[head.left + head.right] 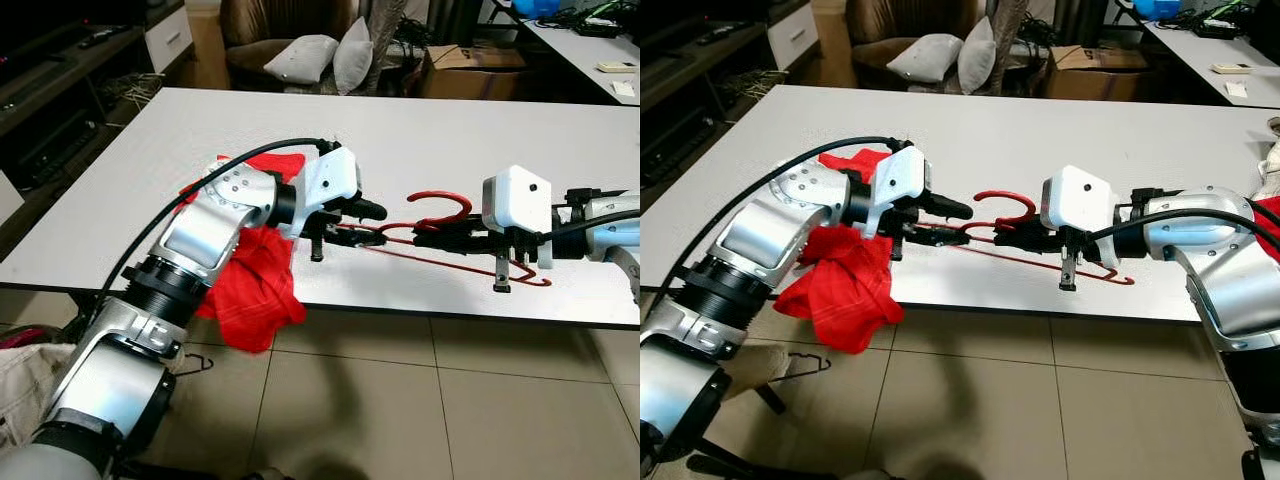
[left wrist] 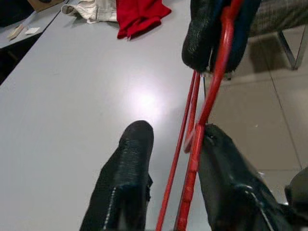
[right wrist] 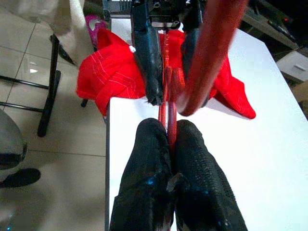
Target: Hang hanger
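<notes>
Red cloth (image 1: 255, 285) crowds the left; table (image 1: 450, 130) beyond lies bare.

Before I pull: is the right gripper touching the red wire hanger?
Touching: the right wrist view shows the right gripper shut on the red wire hanger.

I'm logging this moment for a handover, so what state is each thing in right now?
red hanger: in the air above the table, held by the right gripper.
right gripper: jaws shut on the hanger's wire.
left gripper: jaws open, astride the hanger's wires.
red garment: crumpled, draped over the table edge.
white table: bears the garment.
</notes>
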Available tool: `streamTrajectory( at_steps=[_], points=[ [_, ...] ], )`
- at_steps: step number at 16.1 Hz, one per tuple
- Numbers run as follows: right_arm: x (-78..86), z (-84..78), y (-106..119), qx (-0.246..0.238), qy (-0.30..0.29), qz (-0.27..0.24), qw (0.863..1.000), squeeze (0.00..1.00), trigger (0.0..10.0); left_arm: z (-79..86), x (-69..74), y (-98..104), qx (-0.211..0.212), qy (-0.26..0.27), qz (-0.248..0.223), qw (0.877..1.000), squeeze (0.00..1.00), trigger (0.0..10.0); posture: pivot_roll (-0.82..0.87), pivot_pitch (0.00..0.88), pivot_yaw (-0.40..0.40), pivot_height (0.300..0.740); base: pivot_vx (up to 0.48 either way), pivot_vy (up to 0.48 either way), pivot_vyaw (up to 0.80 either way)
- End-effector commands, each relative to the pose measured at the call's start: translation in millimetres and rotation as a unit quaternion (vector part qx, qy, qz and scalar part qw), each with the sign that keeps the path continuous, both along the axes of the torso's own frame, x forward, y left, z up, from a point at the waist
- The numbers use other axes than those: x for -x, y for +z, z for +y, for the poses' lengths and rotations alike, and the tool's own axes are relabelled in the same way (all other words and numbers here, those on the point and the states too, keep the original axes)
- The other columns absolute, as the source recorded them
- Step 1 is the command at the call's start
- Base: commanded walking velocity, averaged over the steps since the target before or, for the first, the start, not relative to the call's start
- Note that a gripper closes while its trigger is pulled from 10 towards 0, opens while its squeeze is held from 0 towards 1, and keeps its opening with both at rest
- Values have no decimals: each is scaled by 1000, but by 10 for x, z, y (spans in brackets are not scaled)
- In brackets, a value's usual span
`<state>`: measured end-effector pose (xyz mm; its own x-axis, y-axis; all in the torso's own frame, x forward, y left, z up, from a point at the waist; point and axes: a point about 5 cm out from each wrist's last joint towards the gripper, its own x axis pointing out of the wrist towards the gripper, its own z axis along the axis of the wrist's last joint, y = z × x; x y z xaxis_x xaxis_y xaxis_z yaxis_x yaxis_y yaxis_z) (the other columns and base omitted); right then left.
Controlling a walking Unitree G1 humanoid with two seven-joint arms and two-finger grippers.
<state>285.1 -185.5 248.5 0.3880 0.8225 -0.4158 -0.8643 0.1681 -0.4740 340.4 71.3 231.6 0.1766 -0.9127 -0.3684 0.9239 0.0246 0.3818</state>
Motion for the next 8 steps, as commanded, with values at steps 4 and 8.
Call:
streamTrajectory(
  at_steps=[4,8],
  points=[
    [-23,-2,59,-3,2,-15,1000,0,10000,38,-38,31,-30,2,-17,999,0,0,-72,0,56,740,0,0,0],
    [-29,-2,71,-3,3,-17,1000,0,10000,38,-62,63,-28,10,-21,999,0,0,-76,0,54,740,0,0,0]
  ],
)
